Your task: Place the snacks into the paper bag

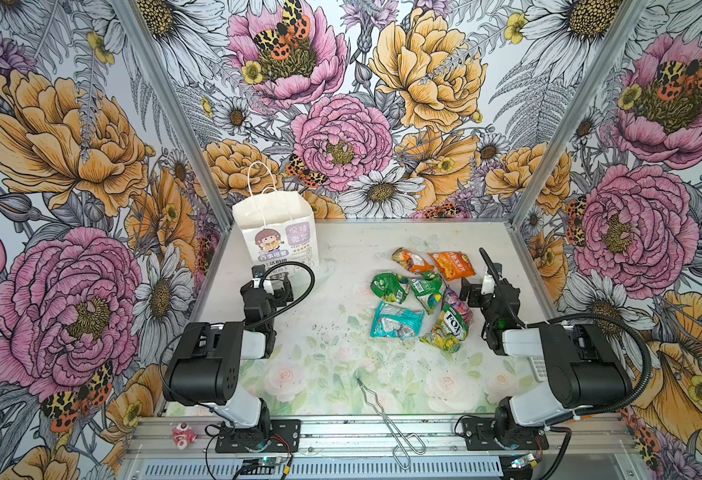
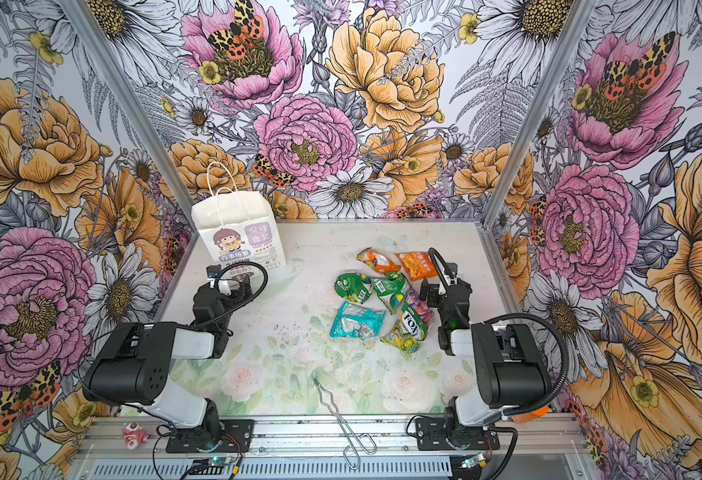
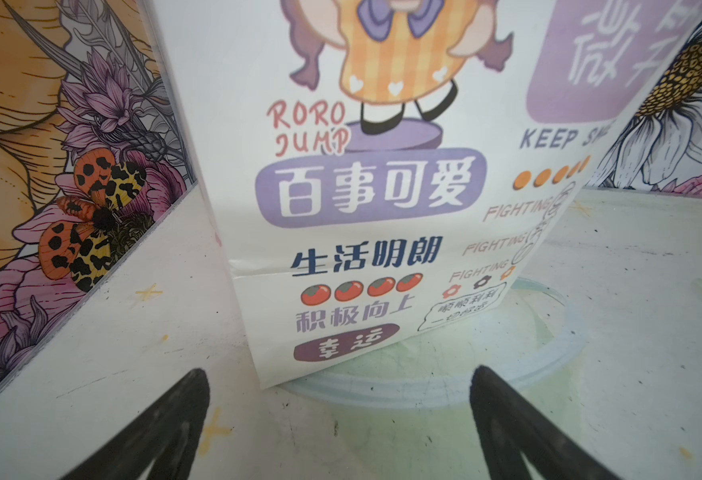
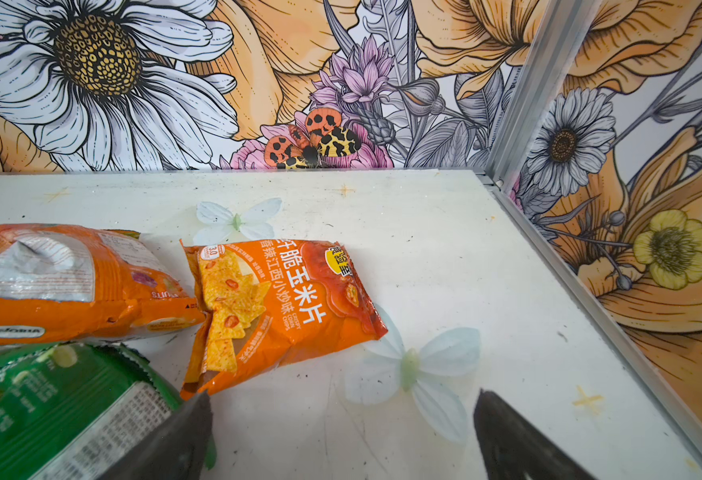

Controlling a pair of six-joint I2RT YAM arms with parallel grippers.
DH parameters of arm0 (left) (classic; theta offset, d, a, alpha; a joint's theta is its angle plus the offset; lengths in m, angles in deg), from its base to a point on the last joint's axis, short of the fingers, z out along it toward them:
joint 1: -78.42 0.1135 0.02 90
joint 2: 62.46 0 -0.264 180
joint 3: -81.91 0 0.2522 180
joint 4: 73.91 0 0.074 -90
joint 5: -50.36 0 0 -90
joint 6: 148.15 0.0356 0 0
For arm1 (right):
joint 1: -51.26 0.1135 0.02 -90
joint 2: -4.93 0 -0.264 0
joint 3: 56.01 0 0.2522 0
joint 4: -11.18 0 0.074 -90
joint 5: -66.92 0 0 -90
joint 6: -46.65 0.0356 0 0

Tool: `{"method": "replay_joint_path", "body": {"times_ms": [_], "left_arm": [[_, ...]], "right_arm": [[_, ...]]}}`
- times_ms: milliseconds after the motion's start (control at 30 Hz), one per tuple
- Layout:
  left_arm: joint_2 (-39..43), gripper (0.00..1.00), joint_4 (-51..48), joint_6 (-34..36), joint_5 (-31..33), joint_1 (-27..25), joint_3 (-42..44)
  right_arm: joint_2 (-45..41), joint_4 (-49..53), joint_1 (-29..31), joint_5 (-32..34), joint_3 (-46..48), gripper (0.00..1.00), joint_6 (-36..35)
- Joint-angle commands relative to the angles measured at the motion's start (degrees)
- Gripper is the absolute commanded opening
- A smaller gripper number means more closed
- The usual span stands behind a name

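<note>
White paper bag (image 1: 276, 232) with a cartoon girl and purple Chinese labels stands upright at the table's (image 1: 349, 245) eleven o'clock. Crinkly orange, green, teal and pink snacks (image 1: 422, 299) cluster at two o'clock. The left claw (image 3: 339, 374) faces the bag's base, jaws apart; the right claw (image 4: 343, 397), at the snacks' three o'clock, likewise gapes empty.
</note>
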Motion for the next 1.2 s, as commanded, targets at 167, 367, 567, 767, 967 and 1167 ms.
{"method": "replay_joint_path", "body": {"times_ms": [167,367,567,767,967,1167], "left_arm": [[0.76,0.99,0.36,0.29,-1.09,0.19,-0.91],[0.8,0.99,0.44,0.44,-0.73,0.06,-0.92],[0.85,0.99,0.55,0.11,0.2,0.03,-0.74],[4.51,0.99,2.14,-0.31,2.23,-0.26,1.57],[14.48,0.99,-3.91,-1.11,4.37,-0.01,2.95],[24.44,0.99,-19.3,-4.54,4.57,0.08,-0.83]], "right_arm": [[0.36,-0.44,-0.46,0.57,-1.12,1.0,-0.01],[0.31,-0.62,-0.46,0.6,-0.92,1.0,0.0],[0.21,-0.56,-0.45,0.66,-0.89,1.0,0.02],[-0.09,0.09,-0.41,0.9,-1.14,0.99,0.12],[-5.03,12.7,-0.42,-0.22,-5.97,0.98,-0.26],[-10.36,22.67,-0.35,-1.72,-9.84,0.99,0.2]]}}
